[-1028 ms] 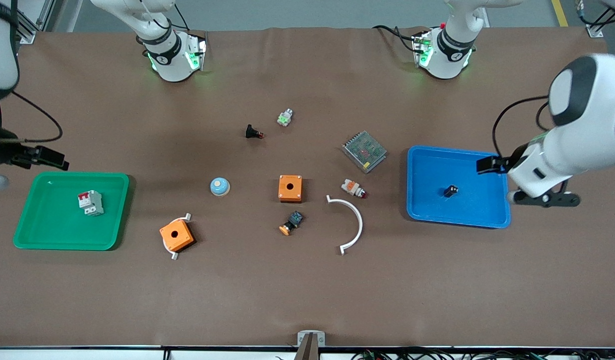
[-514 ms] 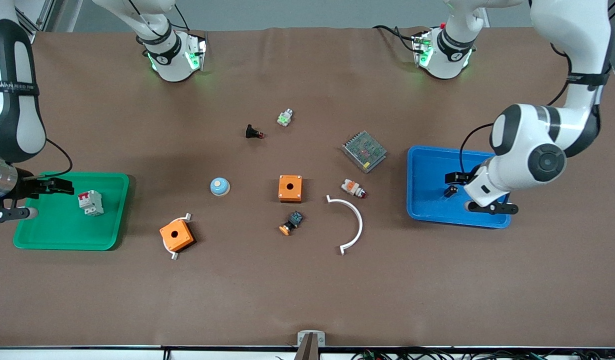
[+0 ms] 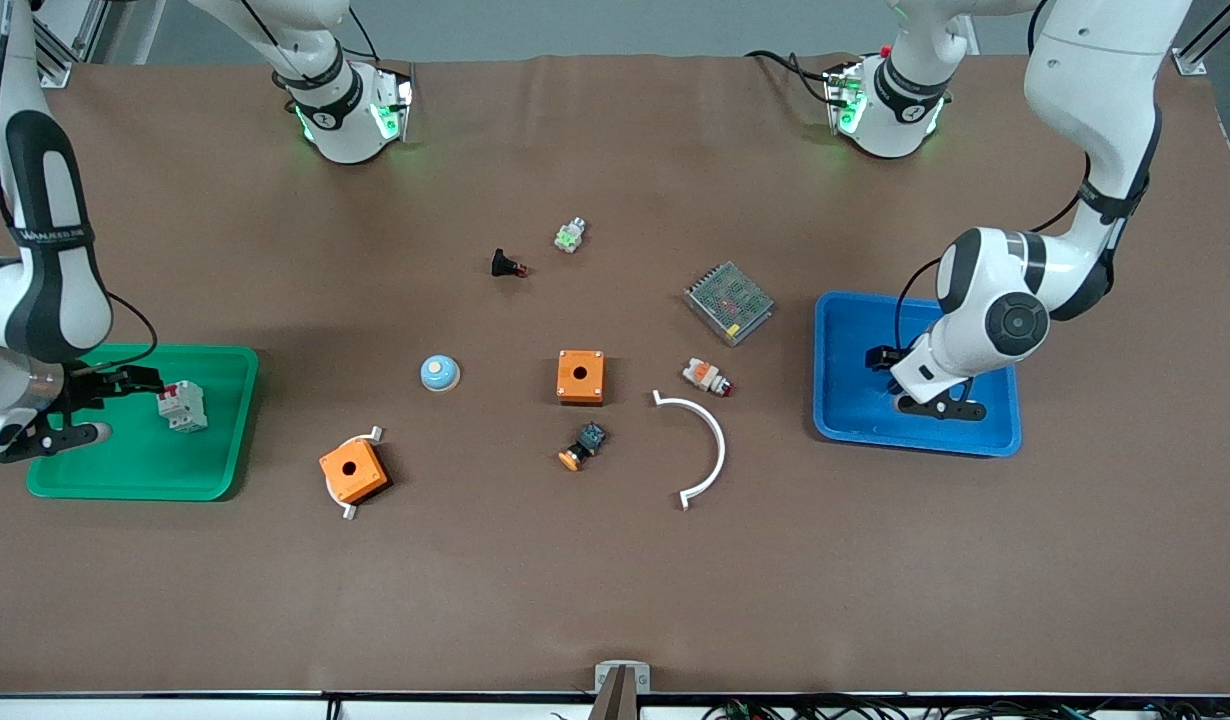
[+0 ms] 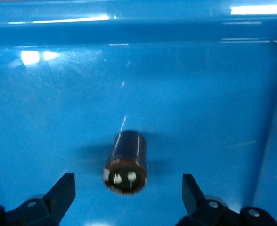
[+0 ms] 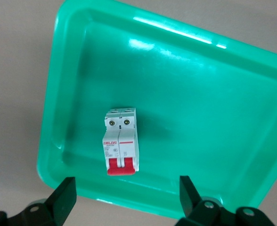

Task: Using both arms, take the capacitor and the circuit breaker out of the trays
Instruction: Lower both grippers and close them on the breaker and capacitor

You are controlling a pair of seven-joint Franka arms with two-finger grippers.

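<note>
The capacitor (image 4: 126,162), a stubby black cylinder with pale marks on its end, lies on its side in the blue tray (image 3: 855,420). My left gripper (image 3: 885,382) hangs low over it, open and empty, one finger on each side; in the left wrist view (image 4: 127,195) the capacitor sits just ahead of the gap. The arm hides the capacitor in the front view. The breaker (image 3: 181,405), white-grey with a red switch end, lies in the green tray (image 3: 125,460). My right gripper (image 3: 125,407) is open over the tray's edge beside it; in the right wrist view (image 5: 127,200) the breaker (image 5: 121,141) lies ahead.
Between the trays lie two orange boxes (image 3: 580,377) (image 3: 353,470), a white arc (image 3: 710,440), a mesh-topped metal unit (image 3: 730,302), a blue-white dome (image 3: 440,373), a white-orange part (image 3: 707,377), a black switch with an orange cap (image 3: 583,445) and a black button (image 3: 508,266).
Both arms have swung in and down over their trays: the left gripper over the capacitor, the right gripper up to the breaker. Neither part has moved.
</note>
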